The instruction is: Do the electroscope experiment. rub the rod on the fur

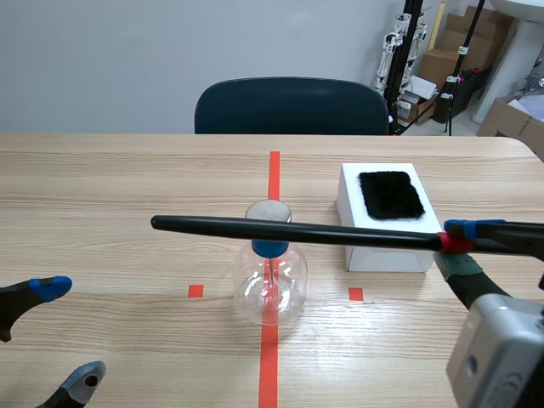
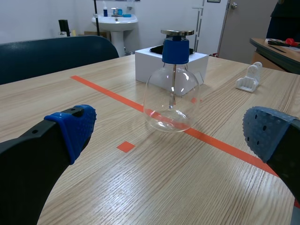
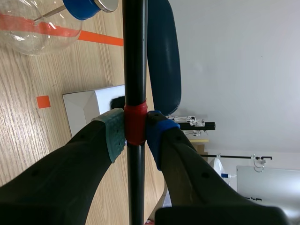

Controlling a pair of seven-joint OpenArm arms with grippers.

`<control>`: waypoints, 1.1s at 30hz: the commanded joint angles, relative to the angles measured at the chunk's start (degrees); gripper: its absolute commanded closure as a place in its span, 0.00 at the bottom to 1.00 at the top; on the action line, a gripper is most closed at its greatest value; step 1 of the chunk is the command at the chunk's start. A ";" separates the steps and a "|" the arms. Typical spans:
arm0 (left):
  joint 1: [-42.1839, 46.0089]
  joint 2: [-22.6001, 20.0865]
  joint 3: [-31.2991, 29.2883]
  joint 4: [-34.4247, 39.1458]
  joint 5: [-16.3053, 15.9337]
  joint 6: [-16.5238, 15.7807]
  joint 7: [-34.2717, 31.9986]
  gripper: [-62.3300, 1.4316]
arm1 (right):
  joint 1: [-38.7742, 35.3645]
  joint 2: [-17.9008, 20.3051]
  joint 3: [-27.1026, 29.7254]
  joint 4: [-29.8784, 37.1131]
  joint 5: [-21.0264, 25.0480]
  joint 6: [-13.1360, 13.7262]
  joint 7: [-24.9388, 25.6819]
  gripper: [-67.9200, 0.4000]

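Glossy rod (image 1: 340,235), glass flask (image 1: 289,289), fuzzy fur (image 1: 390,195)

Pale wood-grain table (image 1: 102,187) stretching out ahead of me, with a dark blue chair (image 1: 291,106) tucked in at its far edge. Behind that I've got a plain light grey wall (image 1: 127,51). Off to my right, cardboard boxes (image 1: 433,64) sit beside black stands (image 1: 411,34), and there's a white pedestal sink (image 2: 115,19) by the wall. Even indoor light, soft shadows.
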 commanded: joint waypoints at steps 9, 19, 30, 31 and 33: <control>-0.04 -0.68 -0.42 0.31 -0.72 0.28 -0.98 0.00 | 0.79 0.48 0.37 0.59 0.57 -0.76 0.42 0.89; -0.04 -0.68 -0.42 0.31 -0.72 0.28 -0.98 0.00 | 0.79 0.48 0.37 0.59 0.63 0.07 0.42 0.89; -0.04 -0.68 -0.42 0.31 -0.72 0.28 -0.98 0.00 | 0.81 0.48 0.37 0.59 2.19 0.04 0.44 0.92; -0.04 -0.68 -0.42 0.31 -0.72 0.28 -0.98 0.00 | 0.81 0.48 0.37 0.59 2.19 0.04 0.44 0.92; -0.04 -0.68 -0.42 0.31 -0.72 0.28 -0.98 0.00 | 0.81 0.48 0.37 0.59 2.19 0.04 0.42 0.92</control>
